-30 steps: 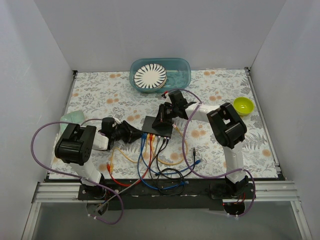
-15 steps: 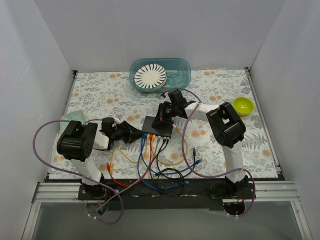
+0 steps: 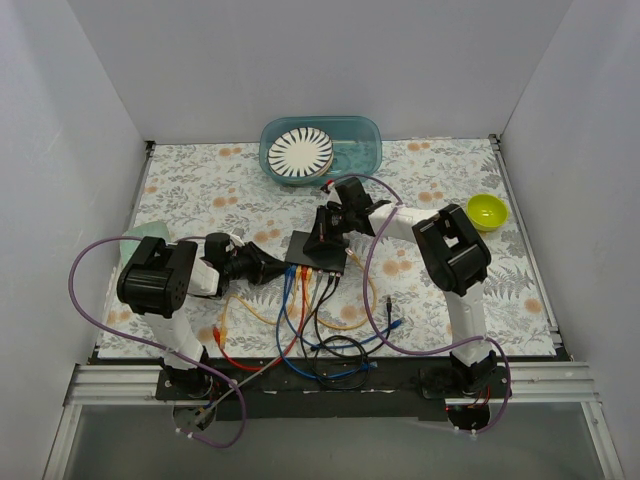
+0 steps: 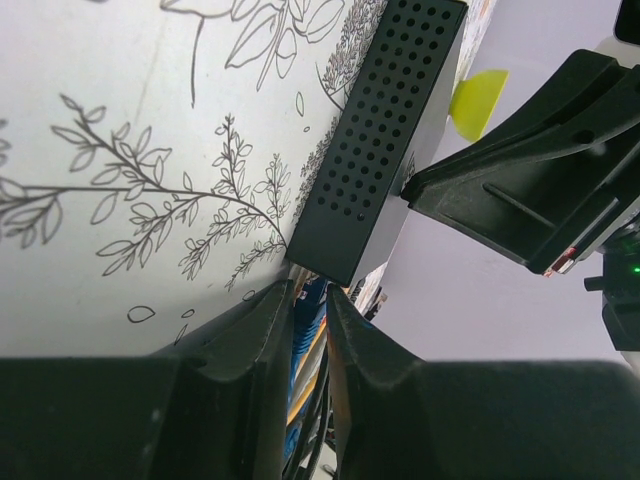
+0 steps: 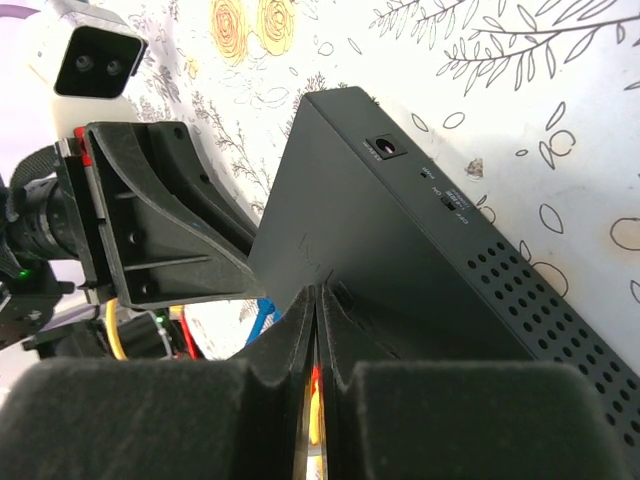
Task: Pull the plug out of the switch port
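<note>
The switch [image 3: 303, 252] is a flat dark grey box at the table's middle, with several coloured cables plugged into its near edge. Its perforated side shows in the left wrist view [image 4: 385, 140] and its top in the right wrist view [image 5: 400, 250]. My left gripper [image 3: 283, 268] lies low at the switch's near left corner. Its fingers stand a narrow gap apart [image 4: 312, 290] around the blue plug [image 4: 308, 300] of the leftmost cable. My right gripper [image 3: 322, 243] is shut with its tips [image 5: 317, 292] resting on the switch's top.
Blue, orange, red and black cables [image 3: 320, 340] run from the switch and tangle toward the near edge. A teal bin [image 3: 365, 135] holding a striped plate stands at the back. A yellow-green bowl [image 3: 487, 210] sits at the right. A pale green object [image 3: 145, 238] lies at the left.
My left gripper has edged right, closer to the switch's near left corner, and its elbow has shifted up. The right gripper has stayed on the switch.
</note>
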Available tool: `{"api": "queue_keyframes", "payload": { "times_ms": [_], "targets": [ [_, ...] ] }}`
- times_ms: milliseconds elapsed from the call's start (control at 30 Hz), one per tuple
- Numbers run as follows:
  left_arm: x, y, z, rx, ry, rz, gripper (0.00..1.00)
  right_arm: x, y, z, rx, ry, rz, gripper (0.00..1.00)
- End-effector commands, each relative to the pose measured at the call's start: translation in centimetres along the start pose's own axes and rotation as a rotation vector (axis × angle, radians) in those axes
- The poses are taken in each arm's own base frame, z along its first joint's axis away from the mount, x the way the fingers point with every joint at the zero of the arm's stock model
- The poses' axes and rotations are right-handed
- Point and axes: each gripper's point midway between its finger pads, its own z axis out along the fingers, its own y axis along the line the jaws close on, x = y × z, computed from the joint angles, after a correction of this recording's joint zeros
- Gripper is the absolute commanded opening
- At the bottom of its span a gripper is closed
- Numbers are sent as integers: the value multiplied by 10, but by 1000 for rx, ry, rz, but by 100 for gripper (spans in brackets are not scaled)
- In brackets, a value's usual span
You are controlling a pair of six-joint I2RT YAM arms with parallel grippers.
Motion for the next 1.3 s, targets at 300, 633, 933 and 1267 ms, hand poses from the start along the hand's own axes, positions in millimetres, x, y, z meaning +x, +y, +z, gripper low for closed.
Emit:
{"api": "queue_keyframes", "payload": {
  "times_ms": [300,633,933,1267],
  "targets": [
    [0,18,4,-64,-3,-12,0,54,-6,-13,225,53,-217,9],
    [2,14,2,-63,10,-3,0,62,-17,7,278,90,-213,8],
    [15,18,-11,-91,29,24,0,32,-17,15,317,53,-198,7],
    [27,26,-21,-109,34,17,0,29,-26,14,333,42,-179,7]
  ]
}}
